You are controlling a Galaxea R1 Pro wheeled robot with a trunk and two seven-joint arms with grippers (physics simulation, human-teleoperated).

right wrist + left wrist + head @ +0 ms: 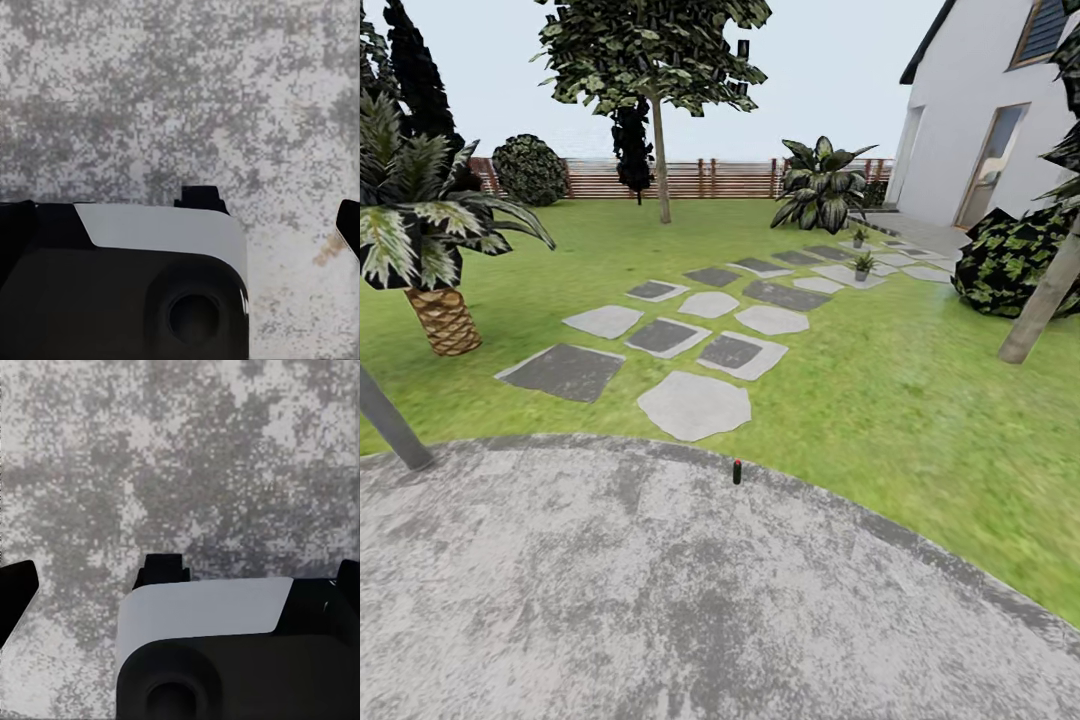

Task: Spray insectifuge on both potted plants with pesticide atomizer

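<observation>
Pesticide atomizer, a slim dark bottle, stands upright at the far edge of the grey mottled paved area, just where this paving meets the lawn. Its top looks reddish from the head view, but it is too small to tell more.

Beyond it, a path of grey and white stepping stones runs over the grass toward the white house. Far along this path stand two small potted plants, one behind the other, the second a little farther away. Between the bottle and these plants only the flat stones and grass lie.

A palm with striped leaves grows at the left, a thin tree in the middle, a large broad-leaf plant near the brown slatted fence, and a dark bush beside a leaning trunk at the right. A grey pole crosses the left edge.

Both wrist views look down on the mottled paving. For the left jaws and the right jaws I cannot tell if they are released or clenched; nothing is between the dark fingertips that show.
</observation>
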